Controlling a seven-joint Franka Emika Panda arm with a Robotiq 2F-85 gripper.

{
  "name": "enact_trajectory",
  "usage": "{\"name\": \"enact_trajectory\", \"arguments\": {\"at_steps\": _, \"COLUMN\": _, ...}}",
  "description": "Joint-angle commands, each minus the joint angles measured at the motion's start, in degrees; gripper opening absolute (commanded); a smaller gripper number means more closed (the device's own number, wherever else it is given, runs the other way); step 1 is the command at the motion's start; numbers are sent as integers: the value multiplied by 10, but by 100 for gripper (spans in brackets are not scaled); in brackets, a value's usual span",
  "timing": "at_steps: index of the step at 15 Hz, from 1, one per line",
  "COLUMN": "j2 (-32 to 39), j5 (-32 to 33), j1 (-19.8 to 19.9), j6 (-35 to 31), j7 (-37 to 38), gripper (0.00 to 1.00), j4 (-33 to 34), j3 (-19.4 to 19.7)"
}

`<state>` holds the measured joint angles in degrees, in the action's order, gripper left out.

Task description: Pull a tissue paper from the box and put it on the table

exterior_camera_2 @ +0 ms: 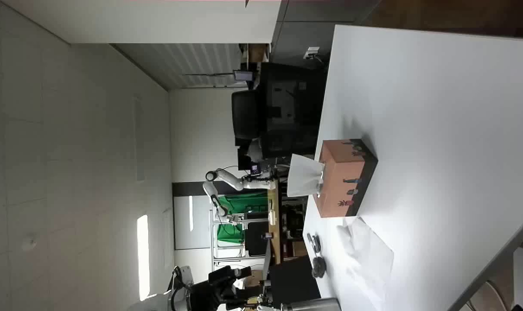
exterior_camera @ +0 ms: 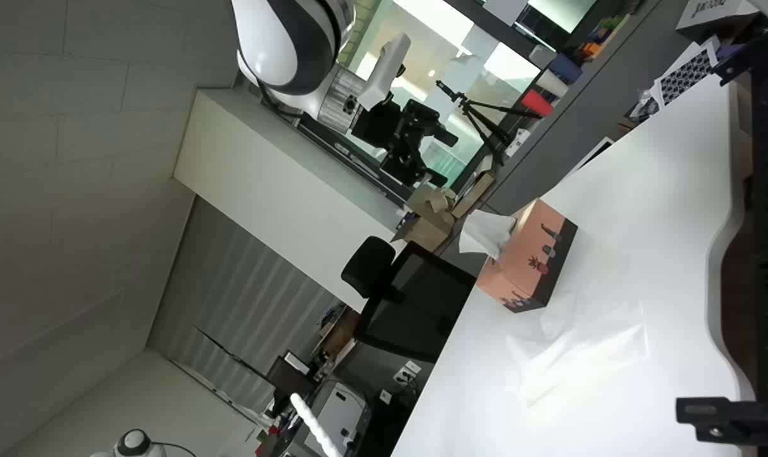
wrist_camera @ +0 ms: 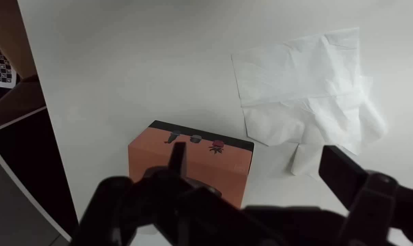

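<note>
The tissue box (exterior_camera: 529, 251) stands on the white table (exterior_camera: 669, 209), tan-pink with a dark lower band; it also shows in the other views (exterior_camera_2: 341, 185) (wrist_camera: 206, 159). A white tissue (exterior_camera: 485, 233) sticks out of its top slot, also seen in an exterior view (exterior_camera_2: 304, 175). Another tissue paper (wrist_camera: 302, 85) lies spread and creased on the table beside the box, faint in both exterior views (exterior_camera: 581, 362) (exterior_camera_2: 369, 255). My gripper (wrist_camera: 254, 148) is open and empty, raised above the table and apart from both tissues; it shows in both exterior views (exterior_camera: 442, 158) (exterior_camera_2: 245, 287). In the wrist view the gripper hides part of the box's top.
Both exterior pictures are turned sideways. A black office chair (exterior_camera: 416, 304) stands by the table's edge. Small dark items (exterior_camera_2: 317, 261) and a metallic cylinder (exterior_camera_2: 313, 305) are on or by the table's far side. A black bracket (exterior_camera: 727, 419) sits at the table's near edge.
</note>
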<state>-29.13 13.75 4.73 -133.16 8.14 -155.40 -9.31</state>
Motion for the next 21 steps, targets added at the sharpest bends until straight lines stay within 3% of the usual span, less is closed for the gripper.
{"name": "enact_trajectory", "arguments": {"at_steps": 1, "j2": 1, "j5": 6, "j1": -11, "j6": 3, "j7": 5, "gripper": 100, "j4": 1, "j3": 11}}
{"name": "enact_trajectory", "arguments": {"at_steps": 9, "j2": 1, "j5": 6, "j1": -11, "j6": 3, "j7": 5, "gripper": 100, "j4": 1, "j3": 11}}
{"name": "enact_trajectory", "arguments": {"at_steps": 11, "j2": 34, "j5": 22, "j1": -6, "j6": -26, "j7": -36, "gripper": 100, "j4": 14, "j3": 28}}
{"name": "enact_trajectory", "arguments": {"at_steps": 16, "j2": 177, "j5": 27, "j1": -12, "j6": -153, "j7": -246, "gripper": 100, "j4": 74, "j3": 113}}
{"name": "enact_trajectory", "arguments": {"at_steps": 20, "j2": 320, "j5": -60, "j1": -63, "j6": -199, "j7": -451, "gripper": 100, "j4": 172, "j3": 177}}
{"name": "enact_trajectory", "arguments": {"at_steps": 21, "j2": 354, "j5": -95, "j1": -48, "j6": -198, "j7": -501, "gripper": 100, "j4": 202, "j3": 155}}
